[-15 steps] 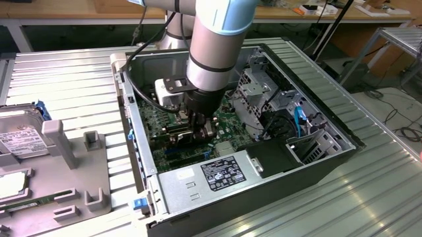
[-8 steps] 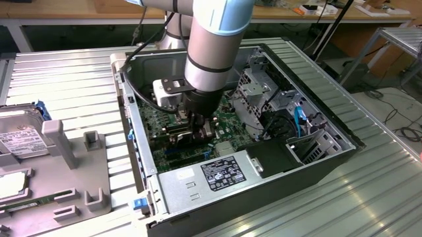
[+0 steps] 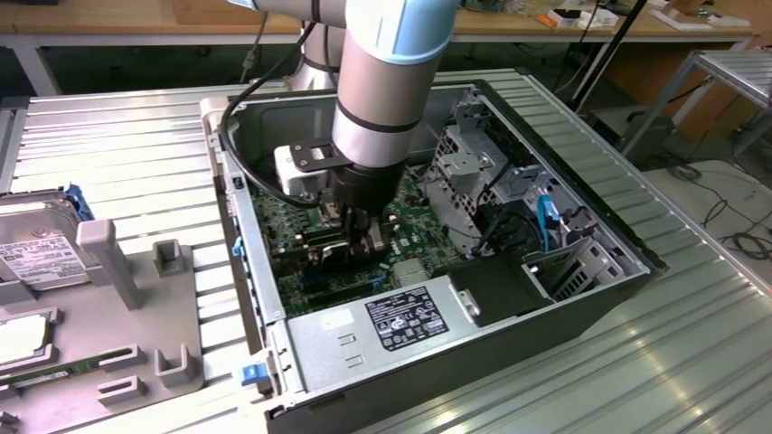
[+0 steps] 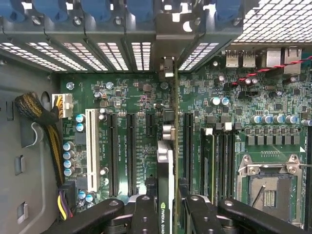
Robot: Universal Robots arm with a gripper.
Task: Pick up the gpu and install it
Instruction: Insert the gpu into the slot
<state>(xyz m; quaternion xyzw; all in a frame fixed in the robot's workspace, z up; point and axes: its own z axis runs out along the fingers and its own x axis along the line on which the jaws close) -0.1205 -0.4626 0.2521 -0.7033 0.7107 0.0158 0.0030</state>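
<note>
Workbench slats of ribbed metal carry the opened computer case in the exterior view, with a grey parts tray holding a hard drive to that view's left, wooden benches behind, and the arm reaching straight down into the case, clear of its walls. Wrist view adds the green motherboard from above, its rows of dark expansion slots, white slot and bare CPU socket near the drive-cage side. Between the black fingers the gripper pinches the gpu on edge, upright over the slots, its bracket end at the rear slot openings; whether it is seated I cannot tell.
</note>
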